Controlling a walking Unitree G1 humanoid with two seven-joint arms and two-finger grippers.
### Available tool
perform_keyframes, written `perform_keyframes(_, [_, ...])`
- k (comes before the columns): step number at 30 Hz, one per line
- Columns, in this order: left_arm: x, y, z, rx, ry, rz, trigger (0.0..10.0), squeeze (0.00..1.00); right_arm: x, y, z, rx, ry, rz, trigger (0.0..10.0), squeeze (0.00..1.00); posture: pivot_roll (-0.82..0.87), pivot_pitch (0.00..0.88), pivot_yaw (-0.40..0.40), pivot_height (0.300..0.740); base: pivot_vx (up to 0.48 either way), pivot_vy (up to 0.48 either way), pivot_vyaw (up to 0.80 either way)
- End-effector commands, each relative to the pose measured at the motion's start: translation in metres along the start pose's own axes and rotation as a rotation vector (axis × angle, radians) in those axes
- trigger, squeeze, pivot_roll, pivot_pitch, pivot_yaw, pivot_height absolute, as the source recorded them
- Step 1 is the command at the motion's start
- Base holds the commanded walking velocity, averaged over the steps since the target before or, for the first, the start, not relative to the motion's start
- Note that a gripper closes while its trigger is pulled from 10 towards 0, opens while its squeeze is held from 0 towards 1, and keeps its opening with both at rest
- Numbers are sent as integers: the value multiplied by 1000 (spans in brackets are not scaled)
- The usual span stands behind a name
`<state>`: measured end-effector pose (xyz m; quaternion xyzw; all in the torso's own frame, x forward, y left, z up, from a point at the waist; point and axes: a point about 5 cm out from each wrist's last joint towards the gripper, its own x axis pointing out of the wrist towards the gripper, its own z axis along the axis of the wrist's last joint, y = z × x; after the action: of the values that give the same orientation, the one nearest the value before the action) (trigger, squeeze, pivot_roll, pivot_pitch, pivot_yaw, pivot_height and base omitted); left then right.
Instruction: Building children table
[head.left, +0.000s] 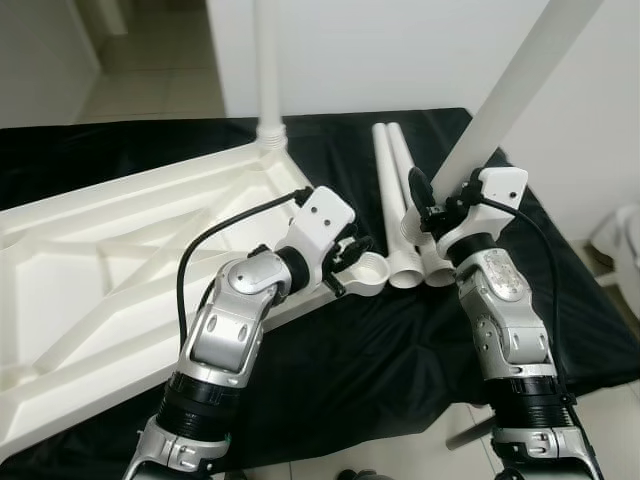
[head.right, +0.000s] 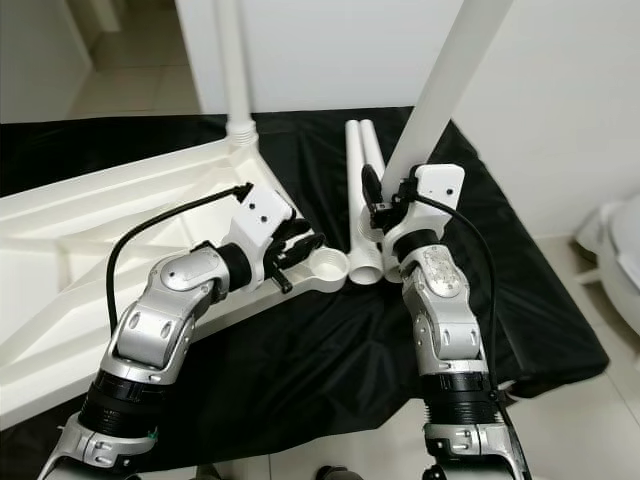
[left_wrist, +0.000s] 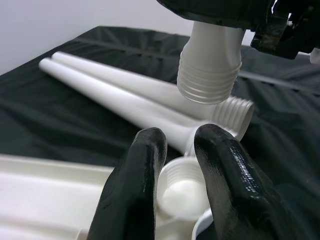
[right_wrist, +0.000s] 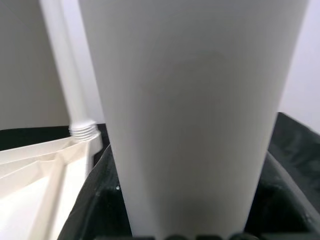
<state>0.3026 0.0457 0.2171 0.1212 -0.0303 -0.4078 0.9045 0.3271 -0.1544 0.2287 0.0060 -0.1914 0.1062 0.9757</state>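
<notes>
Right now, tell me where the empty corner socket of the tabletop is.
The empty corner socket sits at the upturned tabletop's near right corner, beside the left gripper, just left of two loose legs on the black cloth.

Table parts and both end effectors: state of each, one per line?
Tabletop: upside down on the black cloth.
Far leg: upright, screwed into its corner socket.
Near corner socket: empty, no leg in it.
Held leg: tilted, threaded end above the near socket.
Two spare legs: lying side by side on the cloth.
Left end effector: open, at the near socket.
Right end effector: shut on the held leg.
</notes>
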Motion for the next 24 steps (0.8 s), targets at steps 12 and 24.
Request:
perform_keyframes(12, [-3, 18, -1, -88, -6, 253, 10000, 0, 5, 2, 3, -3, -9, 23, 10000, 0, -19, 55, -7, 740, 0, 30, -778])
perform_keyframes(24, [-3, 20, 1, -86, -18, 272, 10000, 0, 6, 0, 5, -5, -27, 24, 10000, 0, -14, 55, -10, 740, 0, 181, -44])
